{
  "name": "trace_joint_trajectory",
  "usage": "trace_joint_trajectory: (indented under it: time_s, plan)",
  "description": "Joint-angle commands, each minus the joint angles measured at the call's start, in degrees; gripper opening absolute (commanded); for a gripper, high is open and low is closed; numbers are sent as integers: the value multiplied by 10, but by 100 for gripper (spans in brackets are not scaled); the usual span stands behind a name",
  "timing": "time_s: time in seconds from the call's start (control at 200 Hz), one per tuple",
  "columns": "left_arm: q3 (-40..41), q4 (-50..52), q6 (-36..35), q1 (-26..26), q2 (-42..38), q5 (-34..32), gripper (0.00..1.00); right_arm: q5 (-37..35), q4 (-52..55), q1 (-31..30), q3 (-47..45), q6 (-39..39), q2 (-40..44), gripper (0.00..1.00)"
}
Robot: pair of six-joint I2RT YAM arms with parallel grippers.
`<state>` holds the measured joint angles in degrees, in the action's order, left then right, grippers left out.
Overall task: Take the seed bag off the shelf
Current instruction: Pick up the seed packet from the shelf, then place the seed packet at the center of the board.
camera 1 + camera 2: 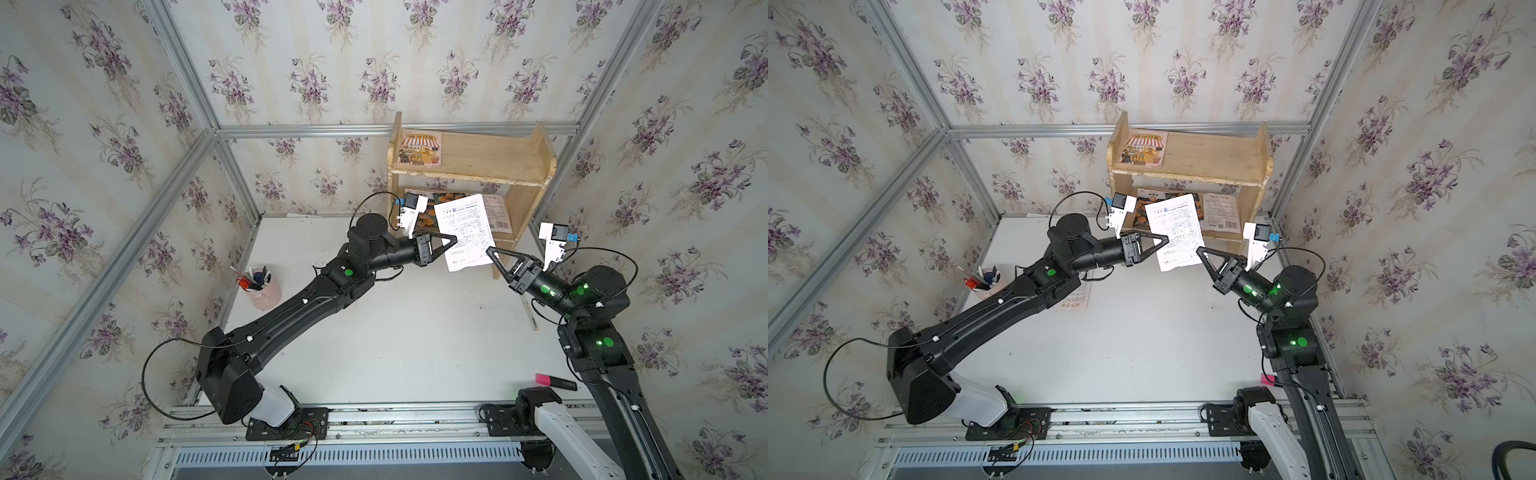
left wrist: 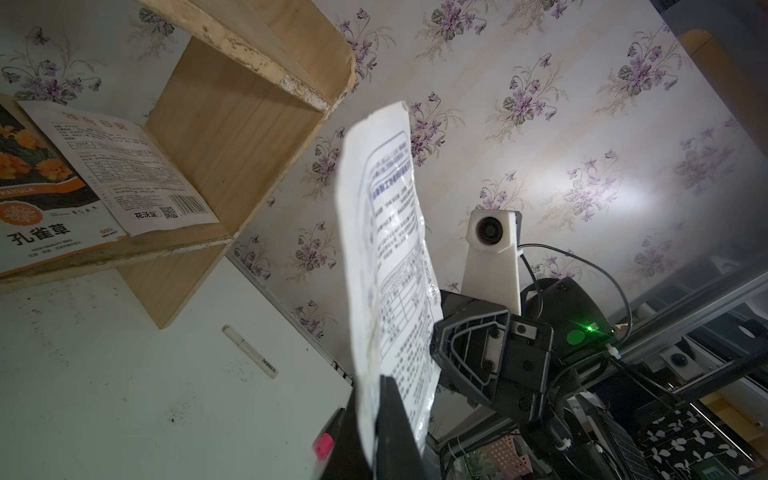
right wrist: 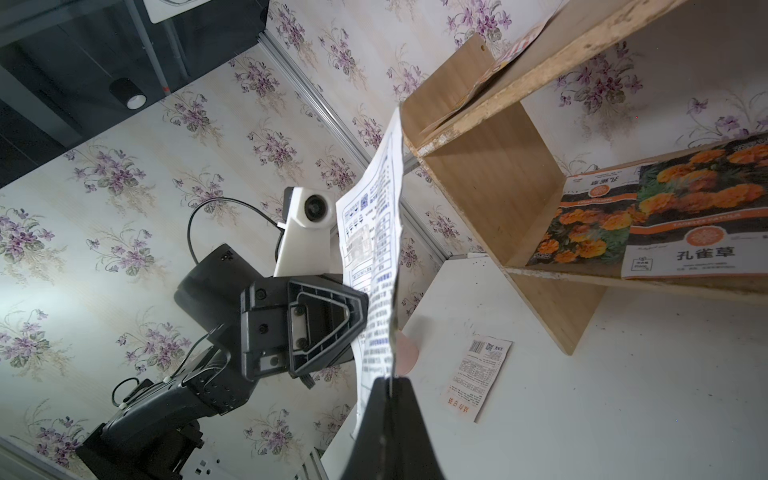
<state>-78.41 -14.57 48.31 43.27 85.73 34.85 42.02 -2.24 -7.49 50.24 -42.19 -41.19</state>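
Seed bag (image 1: 464, 232), likely clear of shelf (image 1: 490, 157)

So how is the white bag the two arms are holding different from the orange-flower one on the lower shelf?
The held seed bag hangs in the air in front of the shelf, pinched by the left fingers and right fingers; the marigold bag lies flat on its lower board, ungripped. The held seed bag shows white printed text; the marigold bag shows orange flowers. Both are flat seed packets.
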Motion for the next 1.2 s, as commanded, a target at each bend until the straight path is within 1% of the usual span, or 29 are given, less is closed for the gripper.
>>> trace_joint_trajectory:
  time_s: [0.0, 0.015, 0.04, 0.06, 0.08, 0.15, 0.215, 0.32, 0.46, 0.5, 0.57, 0.659, 0.759, 0.779, 0.969, 1.194]
  plan:
    - [-4, -6, -9, 1, -4, 8, 0, 6, -4, -1, 2, 3, 1, 0]
    - [-4, -6, -9, 2, -5, 8, 0, 6, -4, -1, 2, 3, 1, 1]
    - [-5, -5, -9, 2, -6, 8, 0, 6, -4, -1, 2, 3, 1, 5]
    - [-5, -5, -10, 2, -7, 9, 0, 7, -4, -1, 2, 4, 1, 12]
    - [-5, -5, -11, 2, -7, 9, 0, 7, -3, -1, 3, 4, 1, 16]
    - [-5, -3, -12, 2, -10, 10, 0, 4, 2, -1, 3, 7, 1, 24]
    - [-7, 0, -14, 2, -11, 12, 0, 3, 8, -1, 6, 11, 1, 35]
    - [-10, 2, -15, 2, -12, 19, 0, 1, 15, -1, 10, 17, 2, 45]
    - [-9, 15, -22, 2, -17, 29, 0, -7, 44, -1, 24, 38, 3, 63]
    - [-9, 25, -28, 2, -20, 31, 0, -10, 62, -1, 32, 51, 2, 68]
    - [-10, 48, -43, 2, -28, 34, 0, -17, 93, -1, 44, 73, 2, 75]
    - [-12, 85, -64, 2, -38, 41, 0, -23, 129, -1, 58, 98, 2, 89]
    - [-10, 127, -87, 2, -43, 48, 0, -29, 161, -1, 69, 124, 5, 99]
    - [-10, 137, -93, 2, -62, 48, 0, -30, 168, -1, 71, 128, 6, 100]
    - [6, 222, -146, 2, -99, 42, 0, -41, 216, -2, 78, 161, 14, 100]
    - [46, 291, -181, 2, -135, 33, 0, -59, 267, -1, 74, 195, 26, 100]
